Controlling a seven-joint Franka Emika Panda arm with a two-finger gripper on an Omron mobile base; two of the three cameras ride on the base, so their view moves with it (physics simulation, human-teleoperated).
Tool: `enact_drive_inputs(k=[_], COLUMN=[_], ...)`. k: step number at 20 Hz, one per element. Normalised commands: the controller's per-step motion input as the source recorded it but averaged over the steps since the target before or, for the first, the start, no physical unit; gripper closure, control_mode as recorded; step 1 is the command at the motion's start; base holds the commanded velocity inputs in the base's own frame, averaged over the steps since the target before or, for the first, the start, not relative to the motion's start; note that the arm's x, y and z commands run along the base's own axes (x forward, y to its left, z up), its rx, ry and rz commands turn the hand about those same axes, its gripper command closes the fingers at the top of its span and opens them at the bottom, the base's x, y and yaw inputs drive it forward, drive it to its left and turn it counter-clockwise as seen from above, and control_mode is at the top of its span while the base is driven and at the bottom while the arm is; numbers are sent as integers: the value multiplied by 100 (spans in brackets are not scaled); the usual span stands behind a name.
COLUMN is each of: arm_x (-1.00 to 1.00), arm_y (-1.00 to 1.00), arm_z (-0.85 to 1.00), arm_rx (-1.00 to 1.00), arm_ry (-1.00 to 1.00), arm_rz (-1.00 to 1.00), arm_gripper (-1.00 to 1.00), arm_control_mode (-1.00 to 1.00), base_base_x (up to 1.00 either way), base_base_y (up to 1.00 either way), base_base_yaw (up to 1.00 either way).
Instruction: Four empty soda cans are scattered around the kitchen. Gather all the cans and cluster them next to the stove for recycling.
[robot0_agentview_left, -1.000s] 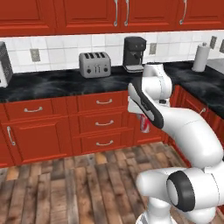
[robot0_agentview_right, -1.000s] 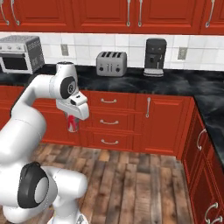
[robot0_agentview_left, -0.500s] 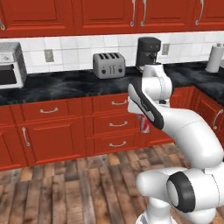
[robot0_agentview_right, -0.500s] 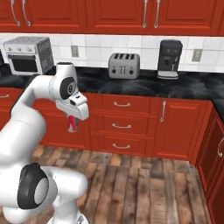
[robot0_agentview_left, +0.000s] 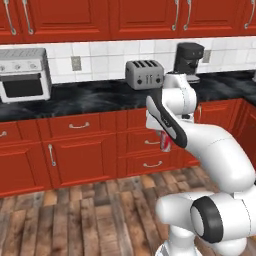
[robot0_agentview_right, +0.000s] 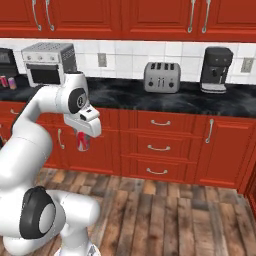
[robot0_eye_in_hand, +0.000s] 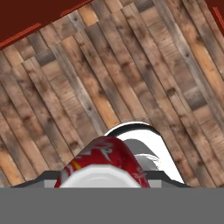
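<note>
Light is even and bright, with no clear source. The black counter (robot0_agentview_left: 90, 97) carries soft pale sheen. Under the upper cabinets (robot0_agentview_right: 125, 17) lies faint shade. Edges are crisp but jagged, unblurred; the wood floor (robot0_eye_in_hand: 109, 78) reads sharp.

Red cupboards (robot0_agentview_left: 80, 150) stand under a black counter (robot0_agentview_left: 90, 97) and hang above it. The wall (robot0_agentview_right: 130, 50) has white tiles. A toaster (robot0_agentview_left: 144, 74) sits there. The floor (robot0_eye_in_hand: 109, 78) is brown wood.

red soda can (robot0_agentview_right: 83, 142) upright (silvery top) above the wood floor, two more cans (robot0_agentview_right: 7, 82) on the far counter
</note>
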Motion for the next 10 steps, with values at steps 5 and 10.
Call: enact_drive_inputs(k=[5, 10], arm_x=[0, 0], arm_y=[0, 0], arm_z=[0, 0], arm_rx=[0, 0], arm_ry=[0, 0], arm_rz=[0, 0], arm_gripper=[100, 100], arm_control_mode=[100, 100], base_base_x=[39, 40], base_base_y=[49, 41], base_base_yaw=[1, 3])
